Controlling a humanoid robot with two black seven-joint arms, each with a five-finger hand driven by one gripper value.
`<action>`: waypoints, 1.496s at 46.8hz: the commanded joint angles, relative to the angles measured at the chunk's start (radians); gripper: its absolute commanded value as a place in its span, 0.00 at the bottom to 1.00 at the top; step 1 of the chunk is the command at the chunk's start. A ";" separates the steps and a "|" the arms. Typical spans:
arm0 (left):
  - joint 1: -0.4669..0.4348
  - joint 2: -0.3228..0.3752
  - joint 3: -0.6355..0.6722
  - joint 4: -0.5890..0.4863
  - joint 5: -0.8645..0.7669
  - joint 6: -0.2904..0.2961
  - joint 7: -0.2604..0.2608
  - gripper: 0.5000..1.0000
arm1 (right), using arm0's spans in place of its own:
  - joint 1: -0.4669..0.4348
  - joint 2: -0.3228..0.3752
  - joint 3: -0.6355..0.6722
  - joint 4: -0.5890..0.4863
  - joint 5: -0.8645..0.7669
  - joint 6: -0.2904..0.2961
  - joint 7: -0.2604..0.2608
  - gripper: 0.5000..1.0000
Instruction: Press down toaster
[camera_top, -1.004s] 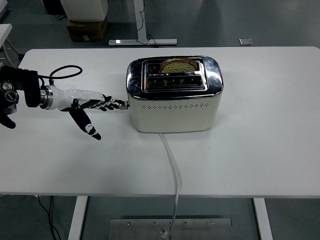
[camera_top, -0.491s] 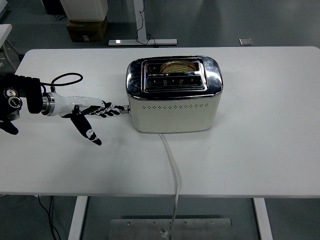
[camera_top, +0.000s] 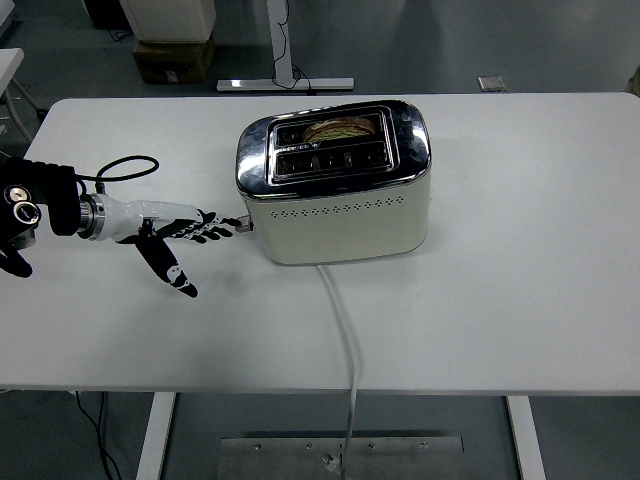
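Note:
A cream and chrome toaster (camera_top: 338, 188) stands mid-table, tilted so its right end is lifted and its top leans left. A slice of toast (camera_top: 333, 129) sits low in its rear slot. The small lever (camera_top: 245, 226) sticks out of the toaster's left end, low down. My left hand (camera_top: 190, 235) reaches in from the left with fingers stretched out flat, fingertips (camera_top: 228, 229) resting on the lever, thumb pointing down toward the table. The hand holds nothing. My right arm is out of view.
The toaster's white power cord (camera_top: 347, 340) runs from its front base over the table's near edge. A black cable (camera_top: 125, 168) loops behind my left wrist. Cardboard boxes (camera_top: 172, 55) sit on the floor beyond the table.
The lever has gone lower under my fingertips and the toast has sunk. The toaster has tipped, its right end lifting and its top shifting left. My hand dropped slightly.

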 joint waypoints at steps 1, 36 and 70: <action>0.000 0.002 0.000 0.002 0.000 0.000 -0.001 1.00 | 0.000 0.000 0.000 -0.001 0.000 0.000 0.000 1.00; -0.015 0.062 -0.008 -0.003 -0.050 0.000 -0.003 1.00 | 0.000 0.000 0.000 0.000 0.000 0.000 0.000 1.00; -0.255 0.091 -0.066 0.217 -0.768 0.000 -0.015 1.00 | 0.000 0.000 -0.002 0.002 0.000 0.002 0.000 1.00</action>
